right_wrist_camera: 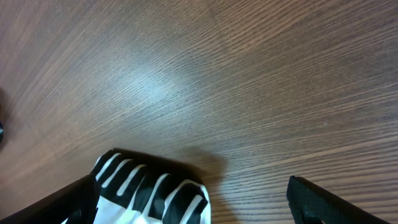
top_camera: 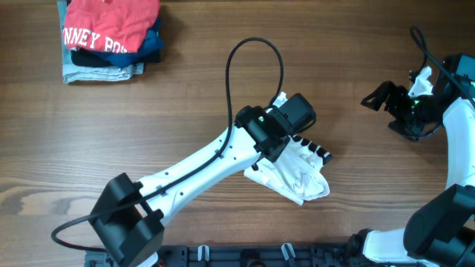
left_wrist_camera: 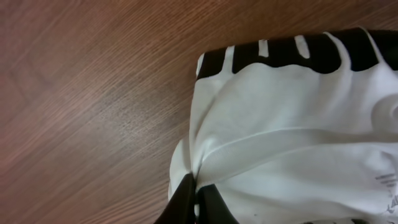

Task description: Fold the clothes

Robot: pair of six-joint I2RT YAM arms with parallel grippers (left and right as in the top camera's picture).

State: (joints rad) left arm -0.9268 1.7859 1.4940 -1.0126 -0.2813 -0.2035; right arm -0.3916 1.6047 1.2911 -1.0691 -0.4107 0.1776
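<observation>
Right of centre on the table, my left gripper pinches the white T-shirt at its edge, while my right gripper, fingers spread, hangs well apart.

The right gripper holds its two dark fingers wide apart over the wooden table, and nothing is between them; well off to one side lies a bunched bit of the T-shirt showing its black-and-white striped patch.
</observation>
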